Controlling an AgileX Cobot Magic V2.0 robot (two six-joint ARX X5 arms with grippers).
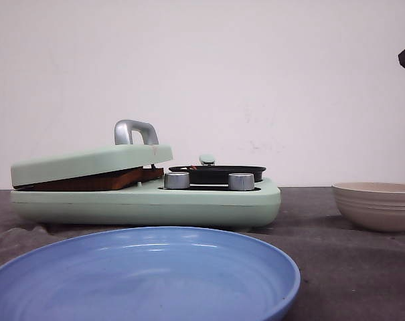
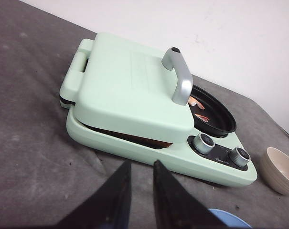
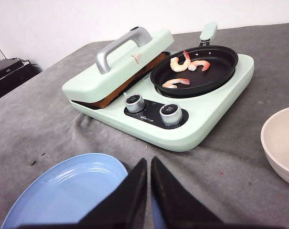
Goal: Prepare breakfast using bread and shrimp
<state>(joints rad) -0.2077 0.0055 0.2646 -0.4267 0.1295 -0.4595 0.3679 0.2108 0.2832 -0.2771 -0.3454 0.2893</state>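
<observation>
Bread (image 3: 116, 93) clamped under the mint press lid (image 3: 120, 64), only the brown edge showing. Three shrimp (image 3: 188, 64) in the black pan (image 3: 194, 71) beside it, same appliance. Blue plate (image 1: 142, 277) in front, beige bowl (image 1: 376, 204) to the right on the counter (image 3: 230, 167). Left gripper (image 2: 140, 188) nearly closed, empty; right gripper (image 3: 148, 183) closed, empty.

Counter (image 1: 309, 261) covered in dark grey cloth. Resting directly on it: mint-green breakfast cooker (image 1: 145, 200) at centre-left, blue plate (image 1: 143, 277) nearest the camera, beige ribbed bowl (image 1: 376, 204) at right, well apart from cooker.
</observation>
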